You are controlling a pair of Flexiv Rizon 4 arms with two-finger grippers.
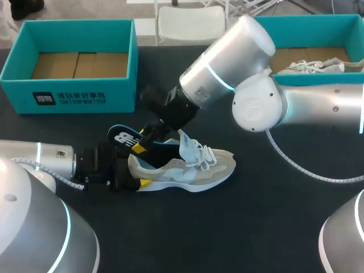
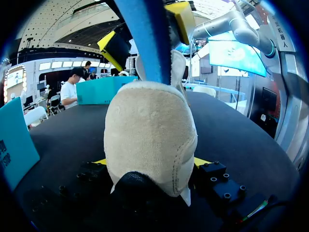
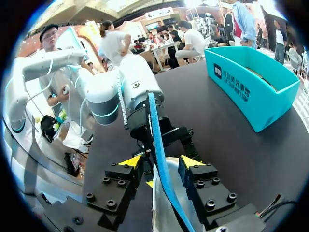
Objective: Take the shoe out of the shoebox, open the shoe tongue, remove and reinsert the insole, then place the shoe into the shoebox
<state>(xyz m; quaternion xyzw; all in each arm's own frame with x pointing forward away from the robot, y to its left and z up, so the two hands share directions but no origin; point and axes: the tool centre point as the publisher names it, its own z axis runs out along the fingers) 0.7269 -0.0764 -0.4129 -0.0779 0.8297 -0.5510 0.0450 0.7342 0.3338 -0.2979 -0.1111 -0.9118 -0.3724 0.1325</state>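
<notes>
1. Far left, at the back of the surface (image 1: 256, 227): teal shoebox (image 1: 68, 94), nothing inside but its cardboard floor, well apart from the shoe.
2. From the left edge: left hand (image 1: 139, 168) closed on the heel of the shoe (image 1: 193, 168), with a yellow tip pressed to each side in its wrist view. Pins the shoe on its sole near the middle of the surface, toe pointing right.
3. Just above the heel: insole (image 1: 122, 138), blue and black, tilted up out of the collar, front end down inside the shoe, rear end in the air.
4. On that insole: right hand (image 1: 149, 133), reaching past the middle from the right. Still closing on the insole, a yellow tip on either face.
5. Right of it: tongue (image 1: 185, 142) standing upright, laces loose, opening wide.
6. Far right, back: second box (image 1: 301, 23) with another shoe (image 1: 310, 67) lying in it.
7. Step in hand, by judgement: the insole step, with shoe out and tongue open. Cannot tell whether the insole is leaving or going back in.
8. Next move calls for:
   - keeping the heel clamped and the tongue clear;
   - either drawing the insole up and back until free, or feeding it forward and pressing it flat;
   - only afterwards carrying the shoe to the shoebox.
</notes>
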